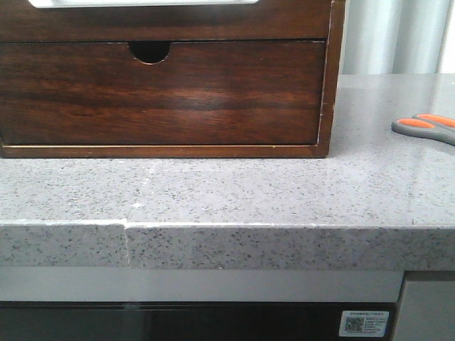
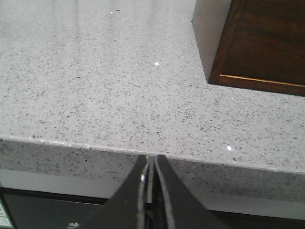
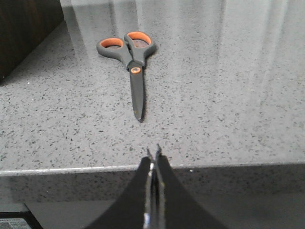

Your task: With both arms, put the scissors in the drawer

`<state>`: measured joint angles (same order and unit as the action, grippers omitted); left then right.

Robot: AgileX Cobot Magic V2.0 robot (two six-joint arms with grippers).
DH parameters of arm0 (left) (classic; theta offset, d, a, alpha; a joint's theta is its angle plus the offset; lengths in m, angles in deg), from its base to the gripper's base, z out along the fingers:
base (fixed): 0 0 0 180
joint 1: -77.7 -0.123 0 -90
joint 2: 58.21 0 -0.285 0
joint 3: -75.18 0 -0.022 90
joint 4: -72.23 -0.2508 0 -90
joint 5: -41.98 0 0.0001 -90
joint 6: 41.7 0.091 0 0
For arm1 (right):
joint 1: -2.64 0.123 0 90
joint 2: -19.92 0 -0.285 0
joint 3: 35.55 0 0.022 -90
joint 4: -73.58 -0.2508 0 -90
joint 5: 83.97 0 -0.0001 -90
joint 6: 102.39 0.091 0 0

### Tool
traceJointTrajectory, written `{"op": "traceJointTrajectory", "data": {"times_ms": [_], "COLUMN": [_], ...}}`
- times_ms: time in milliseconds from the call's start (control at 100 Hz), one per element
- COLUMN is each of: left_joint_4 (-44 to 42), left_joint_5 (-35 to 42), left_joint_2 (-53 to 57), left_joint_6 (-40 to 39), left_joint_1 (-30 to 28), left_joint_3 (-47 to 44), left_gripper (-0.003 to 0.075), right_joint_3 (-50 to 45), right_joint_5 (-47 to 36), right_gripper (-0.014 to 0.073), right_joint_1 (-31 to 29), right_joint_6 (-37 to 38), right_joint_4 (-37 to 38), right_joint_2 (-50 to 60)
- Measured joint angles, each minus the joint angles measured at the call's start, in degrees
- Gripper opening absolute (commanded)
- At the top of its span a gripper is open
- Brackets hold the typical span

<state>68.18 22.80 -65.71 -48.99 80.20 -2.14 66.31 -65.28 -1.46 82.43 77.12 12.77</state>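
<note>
Both my tools are pressed closed and hold nothing. My left tool (image 2: 150, 164) sits just off the near edge of the table (image 2: 95, 86), with the corner of the dark wooden cabinet (image 2: 267, 43) ahead of it and off to one side. My right tool (image 3: 153, 155) sits at the same near edge, and the scissors (image 3: 131, 57) lie flat on the table straight ahead of it, closed, tip pointing back toward the tool, handles at the far end, well apart from its fingertips.

I judge the step in hand to be the first reach, with nothing yet grasped or opened. In the front view the cabinet shows a closed front with a half-round notch (image 1: 149, 51), and a plainer wooden band above it, the drawer (image 1: 163, 21) I take to be the one meant; only its lower part is in view, so I cannot tell how it is pulled.

To do this well I would open my right tool before going forward, come down over the scissors near the orange pivot, across the narrow part, and close squarely so they do not swivel. My left tool should go to the drawer and open it first.

Count: one pair of scissors, one cabinet, two drawer fronts visible, two tools.
</note>
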Motion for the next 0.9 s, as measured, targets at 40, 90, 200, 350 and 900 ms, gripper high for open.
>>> {"op": "traceJointTrajectory", "data": {"times_ms": [40, 90, 200, 350, 900], "left_joint_4": [-0.6, -1.1, -1.3, -1.5, -1.5], "left_joint_5": [0.2, 0.5, 0.9, 2.4, 11.4], "left_joint_2": [0.0, 0.0, 0.0, 0.0, 0.0], "left_joint_6": [0.0, 0.0, 0.0, 0.0, 0.1], "left_joint_1": [0.0, 0.0, 0.0, 0.0, 0.0], "left_joint_3": [0.0, 0.0, 0.0, 0.0, 0.0], "left_gripper": [-0.0018, -0.0019, -0.0019, -0.0018, -0.0019], "right_joint_3": [0.0, 0.0, 0.0, 0.0, -0.1], "right_joint_5": [0.0, -0.1, -0.6, -1.3, -9.0], "right_gripper": [-0.0062, -0.0062, -0.0062, -0.0062, -0.0062], "right_joint_1": [0.0, 0.0, 0.0, 0.0, 0.0], "right_joint_6": [0.0, 0.0, 0.0, 0.0, 0.0], "right_joint_4": [0.0, 0.1, 0.7, -0.8, -4.0], "right_joint_2": [0.0, 0.0, 0.0, 0.0, 0.0]}}
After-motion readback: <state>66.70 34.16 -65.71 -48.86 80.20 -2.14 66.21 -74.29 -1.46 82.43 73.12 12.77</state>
